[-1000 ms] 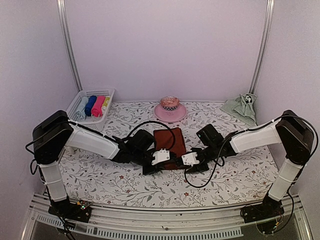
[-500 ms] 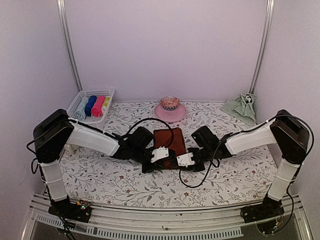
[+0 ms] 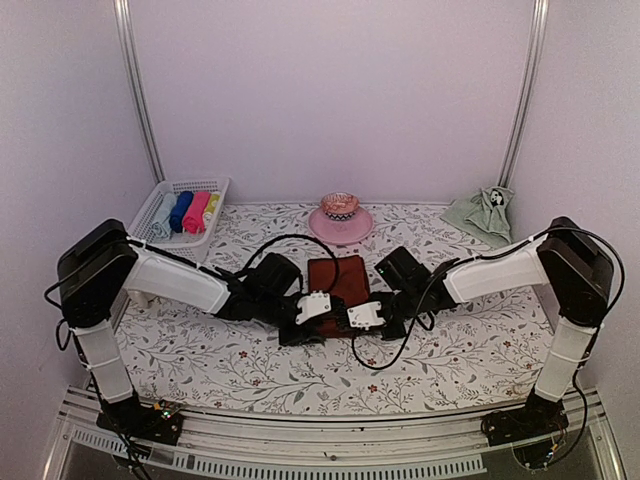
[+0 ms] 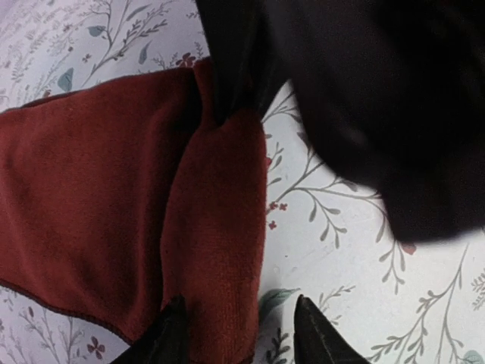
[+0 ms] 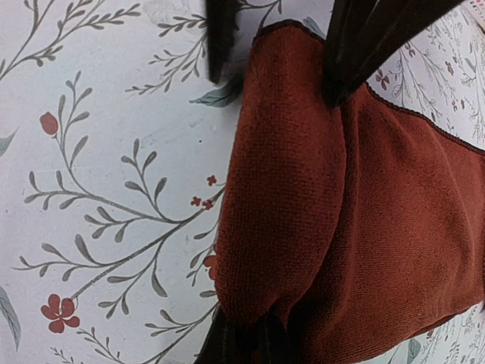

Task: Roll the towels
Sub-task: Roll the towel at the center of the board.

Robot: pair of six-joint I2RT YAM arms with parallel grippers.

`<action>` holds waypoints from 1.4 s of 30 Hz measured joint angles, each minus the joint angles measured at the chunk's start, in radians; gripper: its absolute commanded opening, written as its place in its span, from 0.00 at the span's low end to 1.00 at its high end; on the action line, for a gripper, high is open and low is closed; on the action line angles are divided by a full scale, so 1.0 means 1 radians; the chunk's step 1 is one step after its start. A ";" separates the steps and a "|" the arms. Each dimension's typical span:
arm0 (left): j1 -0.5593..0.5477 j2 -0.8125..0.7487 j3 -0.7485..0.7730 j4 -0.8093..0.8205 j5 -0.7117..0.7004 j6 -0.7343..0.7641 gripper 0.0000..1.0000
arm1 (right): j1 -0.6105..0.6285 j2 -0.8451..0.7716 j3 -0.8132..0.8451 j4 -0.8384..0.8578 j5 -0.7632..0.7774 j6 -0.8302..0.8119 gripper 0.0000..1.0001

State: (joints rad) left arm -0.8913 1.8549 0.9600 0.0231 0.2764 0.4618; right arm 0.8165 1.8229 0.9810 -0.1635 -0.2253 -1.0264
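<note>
The dark red-brown towel (image 3: 338, 277) lies flat on the floral table cover at the table's middle, its near edge turned over into a short roll (image 4: 220, 227). My left gripper (image 3: 322, 301) is open. Its fingertips (image 4: 173, 334) straddle the left end of the roll, one on the cloth, one on the cover. My right gripper (image 3: 352, 309) faces it and is shut on the roll's right end (image 5: 280, 227). Its dark fingers (image 4: 227, 91) show pinching the cloth in the left wrist view. The pale sage green towel (image 3: 485, 212) with its black-and-white motif lies crumpled at the back right.
A white basket (image 3: 150, 205) with several rolled coloured towels stands at the back left. A pink plate (image 3: 340, 228) carrying a small bowl (image 3: 339, 205) stands just behind the red-brown towel. Black cables loop over the table cover (image 3: 250, 360) beside both arms.
My left gripper has opened, and my right gripper has shut on the roll. The flat part of the towel is about as long as before.
</note>
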 measured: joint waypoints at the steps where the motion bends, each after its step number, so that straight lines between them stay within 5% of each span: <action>1: 0.000 -0.016 -0.016 0.004 0.000 0.008 0.58 | 0.000 0.002 0.008 -0.012 -0.006 0.013 0.02; 4: -0.004 -0.056 -0.066 0.037 -0.023 0.011 0.69 | -0.006 0.015 0.041 -0.059 -0.028 0.032 0.02; 8: -0.008 -0.106 -0.137 0.097 -0.056 0.024 0.73 | -0.028 0.039 0.093 -0.128 -0.077 0.064 0.03; 18: -0.089 -0.261 -0.338 0.367 -0.181 0.140 0.69 | -0.095 0.153 0.294 -0.396 -0.248 0.100 0.02; 31: -0.225 -0.198 -0.358 0.494 -0.338 0.313 0.63 | -0.123 0.314 0.530 -0.823 -0.507 0.076 0.02; 42: -0.257 -0.108 -0.348 0.508 -0.390 0.361 0.57 | -0.198 0.404 0.582 -0.946 -0.602 0.085 0.02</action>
State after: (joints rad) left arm -1.1484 1.7466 0.6117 0.5312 -0.1135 0.8227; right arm 0.6182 2.2269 1.5627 -1.1099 -0.8272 -0.9413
